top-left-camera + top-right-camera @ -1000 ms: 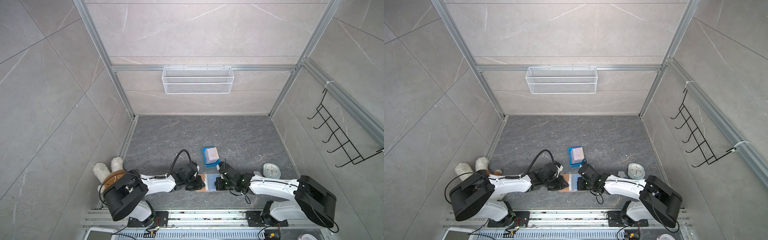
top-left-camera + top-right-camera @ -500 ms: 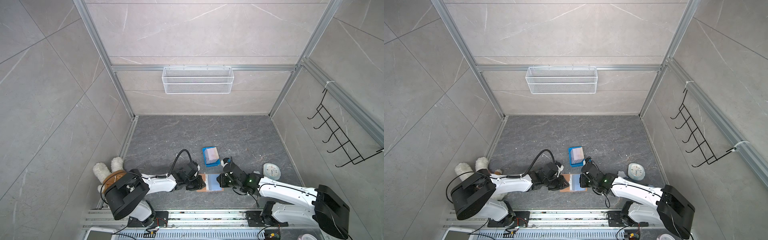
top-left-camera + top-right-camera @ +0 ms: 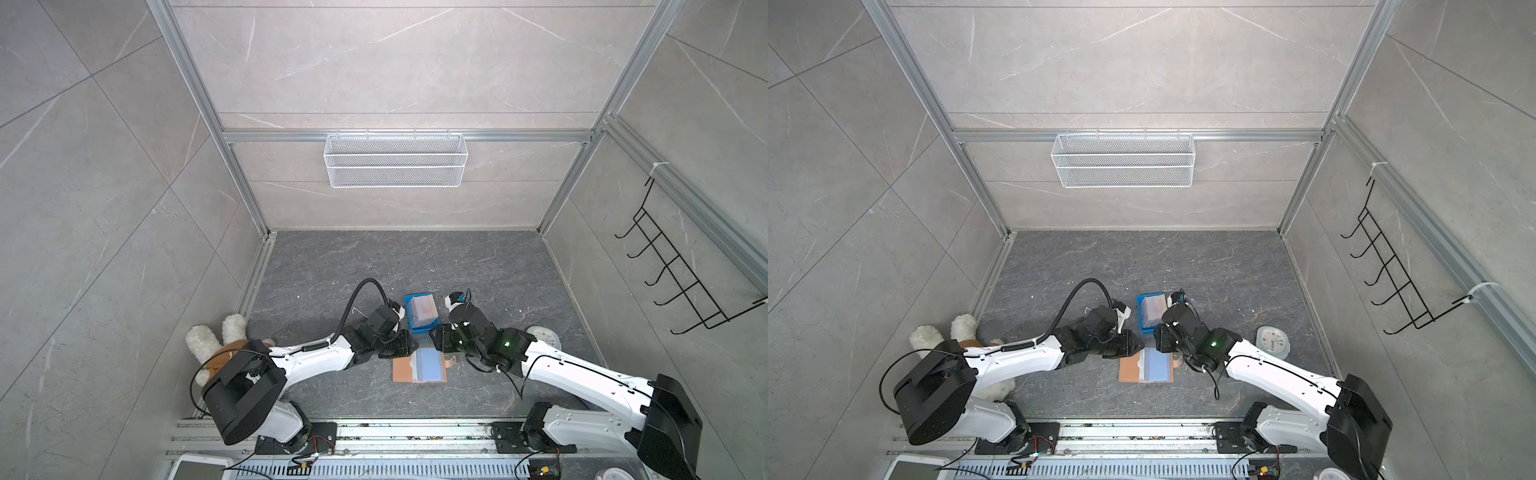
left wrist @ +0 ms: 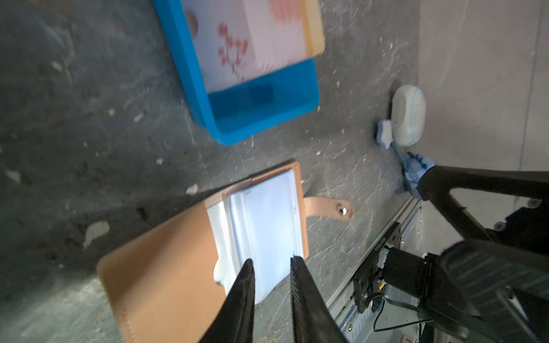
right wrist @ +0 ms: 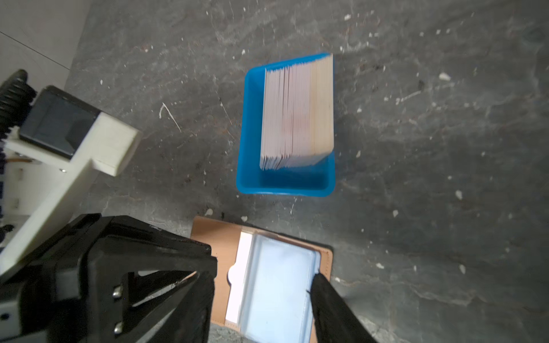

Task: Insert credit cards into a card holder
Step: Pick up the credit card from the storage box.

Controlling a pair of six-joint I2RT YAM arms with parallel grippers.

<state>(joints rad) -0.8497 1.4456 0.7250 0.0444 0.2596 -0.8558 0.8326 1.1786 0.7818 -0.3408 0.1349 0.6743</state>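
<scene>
The tan card holder (image 3: 404,370) (image 3: 1128,370) (image 4: 163,267) (image 5: 214,237) lies open on the floor, its bluish clear sleeves (image 3: 429,365) (image 4: 267,216) (image 5: 279,282) facing up. A white card edge (image 5: 244,261) shows beside the sleeves. A stack of credit cards (image 3: 420,311) (image 3: 1152,311) (image 4: 252,38) (image 5: 297,112) stands in a blue tray (image 4: 267,112) (image 5: 282,181) just beyond it. My left gripper (image 3: 405,345) (image 3: 1134,345) (image 4: 271,267) hovers at the sleeves' corner, its jaws a narrow gap apart with nothing between them. My right gripper (image 3: 438,343) (image 3: 1160,338) (image 5: 261,285) is open above the sleeves, holding nothing.
A small round clock (image 3: 542,338) (image 3: 1272,341) (image 4: 408,115) lies at the right near the wall. A plush toy (image 3: 212,340) sits behind the left arm. A wire basket (image 3: 395,160) hangs on the back wall, a hook rack (image 3: 681,282) on the right wall.
My right gripper has gone from shut to open and moved a little off the holder toward the tray. The left gripper has risen and moved a little toward the tray.
</scene>
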